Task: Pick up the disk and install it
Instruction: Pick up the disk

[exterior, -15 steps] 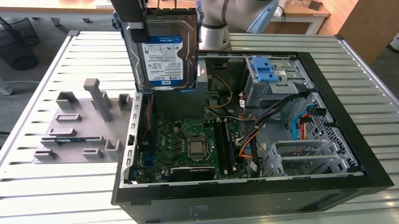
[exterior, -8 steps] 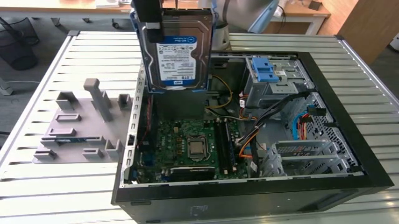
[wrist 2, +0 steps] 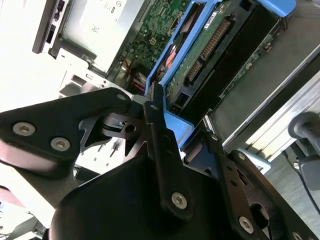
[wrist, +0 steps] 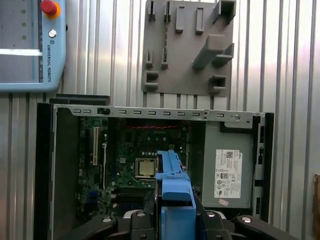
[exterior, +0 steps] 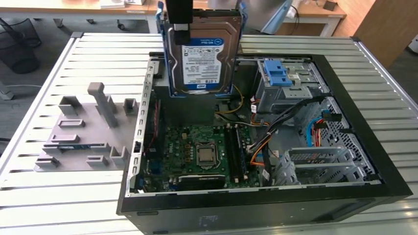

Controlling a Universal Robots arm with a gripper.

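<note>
**Inspector:** Gripper point(wrist: 175, 220): clamped on the disk point(exterior: 202, 58). Its two black fingers point(wrist 2: 159, 135) pinch the blue carrier bracket point(wrist 2: 176, 125) at one end. The hold looks square in both wrist views.

**Clerk:** Location of the disk?

**Inspector:** In the air, upright, with its label facing the exterior view. It hangs over the far end of the open computer case point(exterior: 261, 208), beyond the motherboard point(exterior: 202, 152). It is just to the exterior view's left of the drive cage point(exterior: 281, 78), the grey one with blue latches. I see no contact between disk and cage.

**Clerk:** Other items noted?

**Inspector:** A grey power-supply box point(wrist: 227, 170) with a white sticker sits inside the case. A grey fixture plate point(exterior: 72, 161) lies on the slatted metal table point(exterior: 98, 196), at the exterior view's left and well apart from the disk. Orange cables point(exterior: 261, 144) lie loose in the case, and none reaches the disk in the exterior view.

**Clerk:** Progress against the task?

**Inspector:** I judge the pick-up complete, since the disk is off every surface and carried wholly by the gripper. I judge installation not done. The disk sits in no bay, its bracket engages no rail or latch, and it is above the case rather than within it. Whether the cage's slot is free, I cannot tell from here.
</note>
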